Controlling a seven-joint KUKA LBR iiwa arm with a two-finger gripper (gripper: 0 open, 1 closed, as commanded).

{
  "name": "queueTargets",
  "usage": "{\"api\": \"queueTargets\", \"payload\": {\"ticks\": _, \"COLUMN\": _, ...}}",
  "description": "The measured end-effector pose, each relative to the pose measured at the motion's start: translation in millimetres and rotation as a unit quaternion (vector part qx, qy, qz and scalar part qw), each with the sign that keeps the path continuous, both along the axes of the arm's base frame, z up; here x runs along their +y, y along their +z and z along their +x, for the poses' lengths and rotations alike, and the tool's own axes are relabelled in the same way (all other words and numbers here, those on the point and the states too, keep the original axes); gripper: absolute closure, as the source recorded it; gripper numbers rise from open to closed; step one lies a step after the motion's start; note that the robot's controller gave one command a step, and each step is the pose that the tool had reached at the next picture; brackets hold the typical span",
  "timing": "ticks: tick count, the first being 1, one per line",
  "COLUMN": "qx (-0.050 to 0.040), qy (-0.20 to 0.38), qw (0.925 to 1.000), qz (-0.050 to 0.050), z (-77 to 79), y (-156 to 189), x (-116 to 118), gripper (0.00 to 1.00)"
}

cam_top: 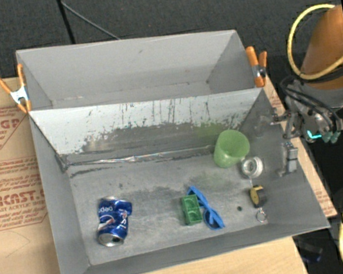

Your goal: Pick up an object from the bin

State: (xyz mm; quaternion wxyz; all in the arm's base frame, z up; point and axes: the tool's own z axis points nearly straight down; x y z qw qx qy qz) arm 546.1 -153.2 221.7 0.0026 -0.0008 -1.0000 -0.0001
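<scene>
Seen from above and a little to one side: a grey metal bin (pixel 145 59) with sloped walls, its back wall scuffed and streaked. At the right rim, about halfway along that side, the arm's claw (pixel 289 159), hanging over the sloping right wall and clear of everything on the bin floor. Not possible to tell from this angle whether open or shut; nothing seen in its grip. Behind it, outside the bin, the orange wrist cover (pixel 328 42), ringed by yellow cable.

Nearest the claw, at the foot of the right wall: a round silver thing (pixel 251 166), perhaps a cap, just beside a pale green cup (pixel 231 148) lying toward the back-right corner. Further toward the front-right corner, a small dark-and-yellow piece (pixel 255 196) and, near it, a tiny silver bit (pixel 262 217), each apart from the other.

Along the front wall, near its middle, a green block (pixel 190 209) with a blue plastic piece (pixel 206 208) slanted against its right side. Well apart, toward the front-left corner, a crushed blue can (pixel 114 219), lying on its side with its open silver end facing the front wall.
</scene>
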Motion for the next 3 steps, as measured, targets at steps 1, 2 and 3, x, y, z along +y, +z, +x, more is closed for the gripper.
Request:
{"api": "queueTargets", "payload": {"ticks": 1, "qx": -0.0003, "qy": -0.125, "qw": 0.9922, "qz": 0.001, "z": 22.6, "y": -132, "x": 29, "gripper": 0.0}}
{"api": "queueTargets", "payload": {"ticks": 2, "qx": -0.0032, "qy": -0.125, "qw": 0.9922, "qz": -0.001, "z": 24.2, "y": -129, "x": 27, "gripper": 1.0}}
{"api": "queueTargets", "payload": {"ticks": 3, "qx": -0.0078, "qy": -0.108, "qw": 0.9941, "qz": 0.0, "z": 23.6, "y": -15, "x": 45, "gripper": 1.0}}
